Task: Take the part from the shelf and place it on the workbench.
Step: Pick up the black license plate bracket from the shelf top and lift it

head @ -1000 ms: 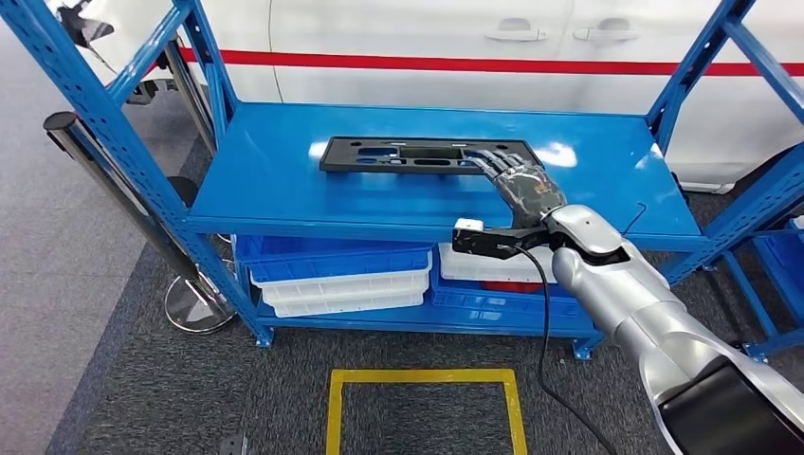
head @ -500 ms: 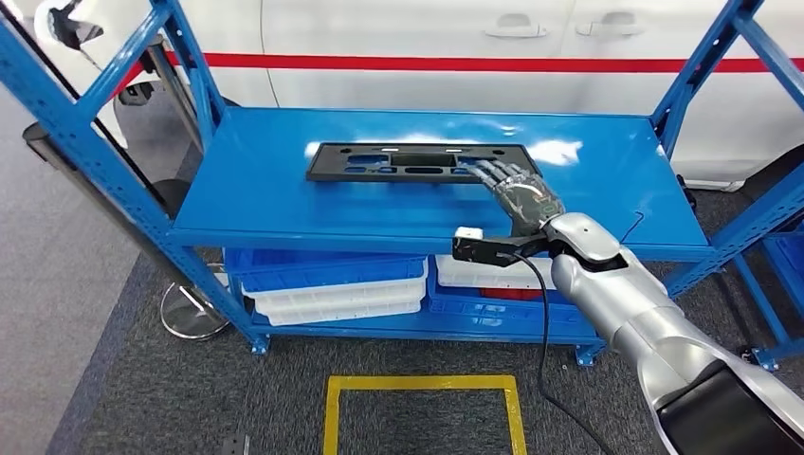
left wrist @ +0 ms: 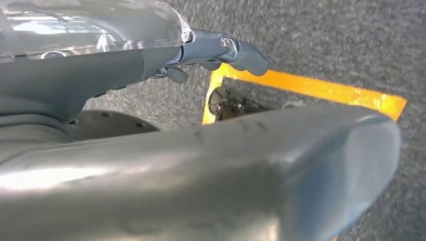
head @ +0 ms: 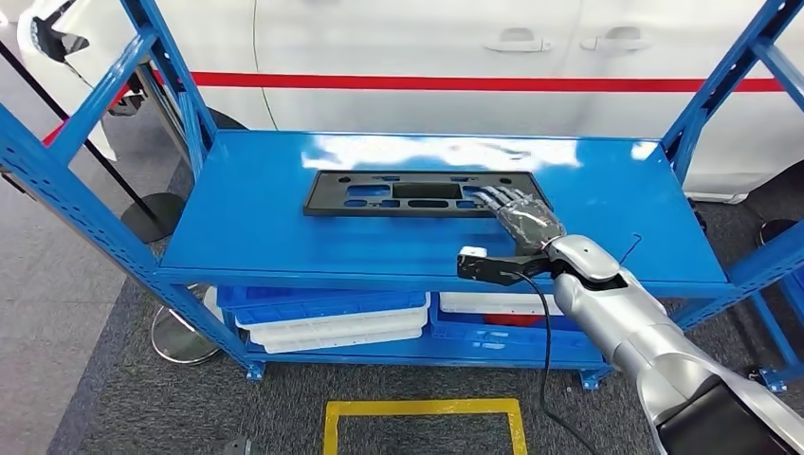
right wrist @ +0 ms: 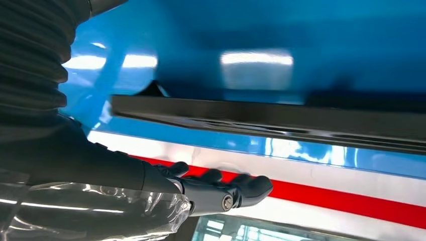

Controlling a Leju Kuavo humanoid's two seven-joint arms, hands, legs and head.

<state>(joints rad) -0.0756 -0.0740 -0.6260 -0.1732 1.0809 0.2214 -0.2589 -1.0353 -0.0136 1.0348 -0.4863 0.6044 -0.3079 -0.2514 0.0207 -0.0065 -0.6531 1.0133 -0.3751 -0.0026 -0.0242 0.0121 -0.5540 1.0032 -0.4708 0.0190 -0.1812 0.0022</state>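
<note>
While the left hand [left wrist: 221, 50] hangs low over the grey floor [left wrist: 321, 45] by a yellow line [left wrist: 311, 90], its fingers stretch out with nothing in them. On the left in the head view, a blue post [head: 85, 213] holds up the shelf [head: 256, 227]. White bins [head: 332, 327] sit under it. The flat black part [head: 417, 192] lies in the middle of the shelf top, a bit to the far side. The right hand [head: 521, 216] hovers over the part's right end with its fingers stretched out flat. It does not grip the part. A white car [head: 427, 47] with a red stripe [head: 455, 82] stands behind the shelf.
</note>
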